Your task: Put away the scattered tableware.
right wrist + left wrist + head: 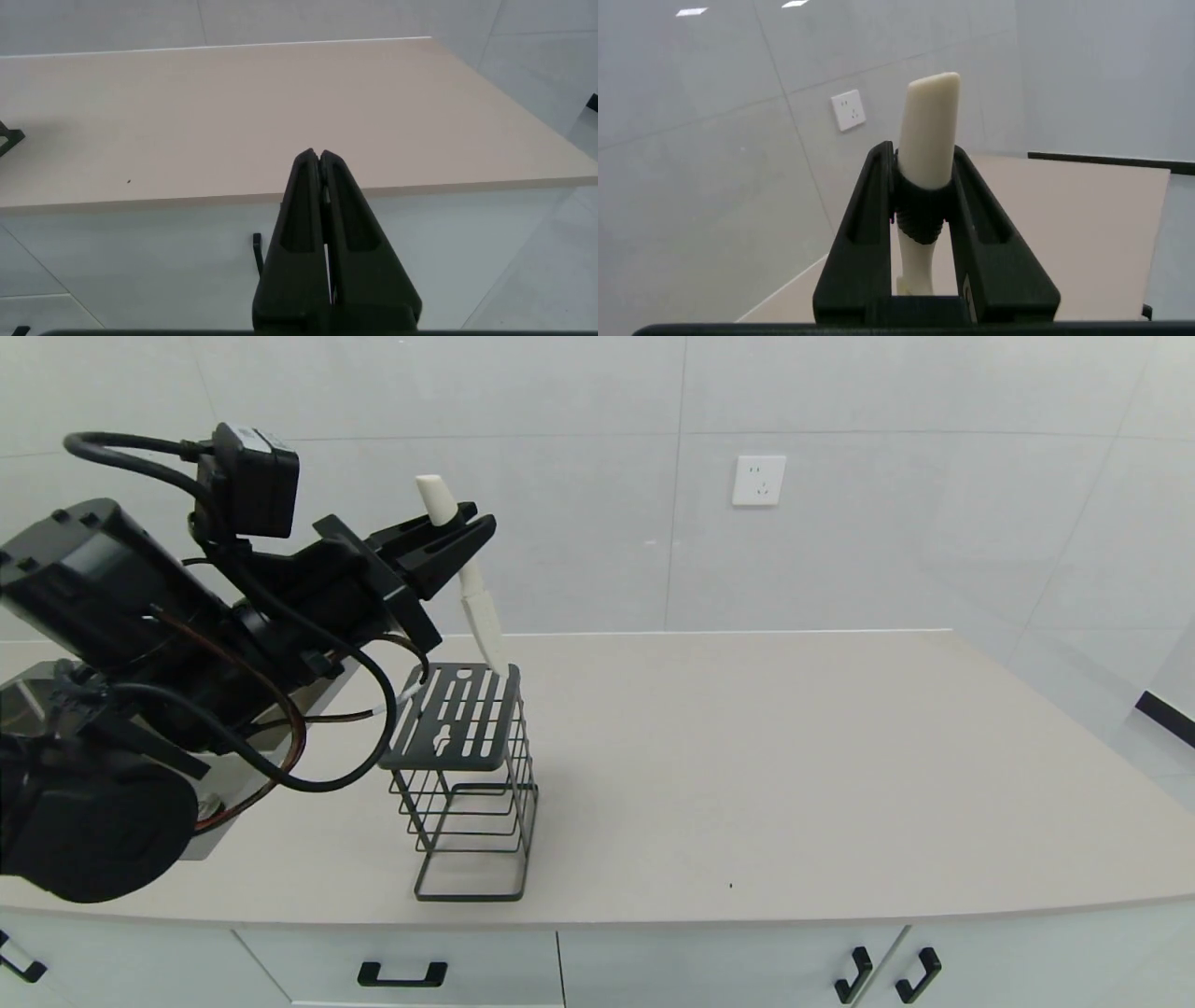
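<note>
My left gripper is raised above the counter, shut on the upper handle of a cream-white knife. The knife hangs nearly upright, its lower end at the slotted top of a black wire rack standing on the counter. In the left wrist view the knife's handle sticks out between the two black fingers. My right gripper is shut with nothing in it, held off the counter's front edge, above the level of its top.
The beige counter stretches wide and bare to the right of the rack. A metal sink lies at the far left behind my left arm. Drawers with black handles run below the front edge. A wall socket sits behind.
</note>
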### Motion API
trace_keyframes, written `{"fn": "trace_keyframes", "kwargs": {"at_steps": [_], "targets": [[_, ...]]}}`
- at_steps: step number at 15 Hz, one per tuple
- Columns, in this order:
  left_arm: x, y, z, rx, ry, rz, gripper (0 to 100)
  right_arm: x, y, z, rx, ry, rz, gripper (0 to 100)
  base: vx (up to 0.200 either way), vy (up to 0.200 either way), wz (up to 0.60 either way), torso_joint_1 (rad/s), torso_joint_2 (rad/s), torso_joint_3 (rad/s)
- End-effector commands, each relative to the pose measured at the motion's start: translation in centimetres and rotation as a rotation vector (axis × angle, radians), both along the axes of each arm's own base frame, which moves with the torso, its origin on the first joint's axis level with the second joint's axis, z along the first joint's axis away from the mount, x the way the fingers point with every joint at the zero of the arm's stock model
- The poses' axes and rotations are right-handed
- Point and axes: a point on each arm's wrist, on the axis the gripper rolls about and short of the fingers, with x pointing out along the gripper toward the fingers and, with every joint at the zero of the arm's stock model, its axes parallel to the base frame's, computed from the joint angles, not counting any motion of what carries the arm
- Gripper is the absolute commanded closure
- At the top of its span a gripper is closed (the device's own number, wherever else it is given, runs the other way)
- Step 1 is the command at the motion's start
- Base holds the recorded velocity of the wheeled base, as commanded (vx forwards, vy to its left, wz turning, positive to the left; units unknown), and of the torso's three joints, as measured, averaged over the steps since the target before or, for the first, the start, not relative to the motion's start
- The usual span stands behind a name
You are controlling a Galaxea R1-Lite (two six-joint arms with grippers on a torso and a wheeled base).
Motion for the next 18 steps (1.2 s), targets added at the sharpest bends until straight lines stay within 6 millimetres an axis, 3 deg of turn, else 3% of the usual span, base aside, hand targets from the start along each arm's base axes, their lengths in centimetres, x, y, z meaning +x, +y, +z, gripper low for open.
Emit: {"fn": "trace_keyframes", "kwargs": {"at_steps": [1, 11, 18], "targets": [[0.2, -0.3, 0.2, -0.03, 0.007, 0.055, 100, 0.0, 0.0, 0.0, 0.0, 0.002, 0.0, 100, 0.0, 0.0, 0.0, 0.0, 0.0, 0.0], [0.0, -0.4, -2.0, 0.025, 0.041, 0.093, 100, 0.0, 0.0, 0.0, 0.003, 0.002, 0.0, 100, 0.0, 0.0, 0.0, 0.0, 0.0, 0.0], [-0.3, -0.8, -1.8, 0.026, 0.019, 0.084, 100, 0.0, 0.0, 0.0, 0.003, 0.002, 0.0, 100, 0.0, 0.0, 0.0, 0.0, 0.0, 0.0]]}}
